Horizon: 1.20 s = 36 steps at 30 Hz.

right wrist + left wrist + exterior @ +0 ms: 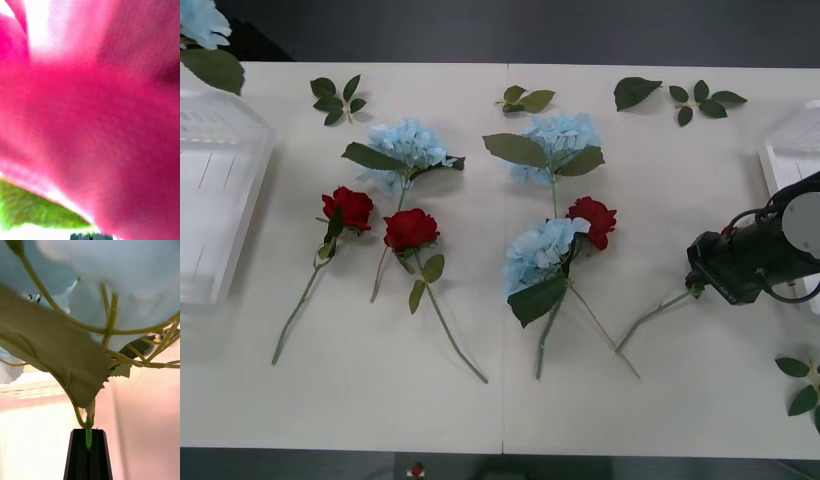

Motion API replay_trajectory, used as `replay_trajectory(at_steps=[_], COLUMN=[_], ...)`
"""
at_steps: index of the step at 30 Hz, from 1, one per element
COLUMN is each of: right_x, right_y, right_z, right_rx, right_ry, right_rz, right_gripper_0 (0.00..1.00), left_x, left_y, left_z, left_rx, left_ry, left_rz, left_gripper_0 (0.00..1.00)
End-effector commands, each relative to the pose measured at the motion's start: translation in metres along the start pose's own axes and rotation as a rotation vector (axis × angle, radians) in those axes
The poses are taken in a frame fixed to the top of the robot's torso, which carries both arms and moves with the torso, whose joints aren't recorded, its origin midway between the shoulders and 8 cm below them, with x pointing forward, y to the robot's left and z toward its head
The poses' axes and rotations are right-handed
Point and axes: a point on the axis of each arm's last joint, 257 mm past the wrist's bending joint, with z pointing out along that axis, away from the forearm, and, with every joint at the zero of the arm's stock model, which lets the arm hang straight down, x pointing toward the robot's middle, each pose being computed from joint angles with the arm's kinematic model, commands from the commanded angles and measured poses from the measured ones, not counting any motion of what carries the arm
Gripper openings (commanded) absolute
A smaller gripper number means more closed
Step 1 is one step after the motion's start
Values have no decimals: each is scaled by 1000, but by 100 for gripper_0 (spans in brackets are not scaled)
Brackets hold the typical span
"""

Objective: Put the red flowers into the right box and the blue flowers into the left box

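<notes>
Three red roses [411, 229] and three pale blue hydrangeas [411, 146] lie flat on the white table, stems pointing toward the near edge. A fourth rose [112, 131] is gripped at the right, its stem [650, 320] lying on the table. Another hydrangea [123, 285] hangs above the slotted left box [220, 200]. The smooth right box [790, 150] sits at the far right edge.

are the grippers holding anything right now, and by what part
Left gripper pinches a blue flower high on its stem. Right gripper holds a red flower, stem trailing out; the exact hold cannot be told.
</notes>
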Motion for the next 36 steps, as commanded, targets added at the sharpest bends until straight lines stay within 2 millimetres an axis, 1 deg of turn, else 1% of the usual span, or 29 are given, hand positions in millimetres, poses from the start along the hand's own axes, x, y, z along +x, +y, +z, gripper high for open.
replay_trajectory(at_steps=[1,2,3,5,6,8,9,10,11,12,14,15,16,18,19,21,22,23,24,26,29,31,36], right_x=[-11,-19,-23,-45,-50,-73,-79,-92,-107,-113,-144,-152,-170,-201,-208,-232,-237,-244,-250,-255,-263,-271,-284], right_y=[35,41,46,64,68,83,84,88,85,84,74,70,59,34,28,2,-5,-16,-26,-41,-52,-61,-76], right_z=[-12,-19,-24,-49,-56,-89,-97,-115,-133,-142,-174,-182,-196,-219,-223,-235,-239,-240,-240,-235,-227,-221,-205], right_rx=[-51,-58,-62,-68,-66,-43,-31,-8,30,44,124,144,196,293,315,419,449,499,535,568,592,615,669], right_ry=[-36,-53,-60,-106,-117,-163,-173,-191,-210,-218,-254,-265,-289,-341,-352,-392,-401,-409,-416,-418,-441,-472,-523], right_rz=[-88,-99,-105,-157,-179,-269,-286,-320,-355,-374,-462,-482,-526,-590,-605,-678,-695,-722,-742,-748,-745,-756,-790], right_gripper_0=[0,0,0,0,0,0,0,0,0,0,0,0,0,0,0,0,0,0,0,0,0,0,0], left_x=[-2,7,10,32,39,61,66,76,87,92,113,118,125,133,134,137,138,140,140,140,141,140,135], left_y=[71,81,85,99,101,108,108,108,106,105,96,93,87,83,81,80,81,81,81,79,78,78,78], left_z=[-38,-39,-40,-39,-38,-34,-32,-29,-25,-23,-13,-10,-5,0,1,3,4,5,7,12,16,16,16], left_rx=[-134,-152,-162,-188,-191,-206,-209,-208,-205,-203,-187,-181,-173,-168,-166,-168,-170,-177,-184,-194,-202,-203,-205], left_ry=[-44,-43,-45,-43,-42,-33,-30,-21,-7,0,27,33,40,48,49,54,57,60,54,43,34,34,26], left_rz=[-51,-57,-59,-76,-82,-91,-92,-95,-95,-96,-109,-114,-119,-124,-126,-126,-127,-118,-113,-109,-110,-113,-114], left_gripper_0=[0,0,0,0,0,0,0,0,0,0,0,0,0,0,0,0,0,0,0,0,0,0,1])
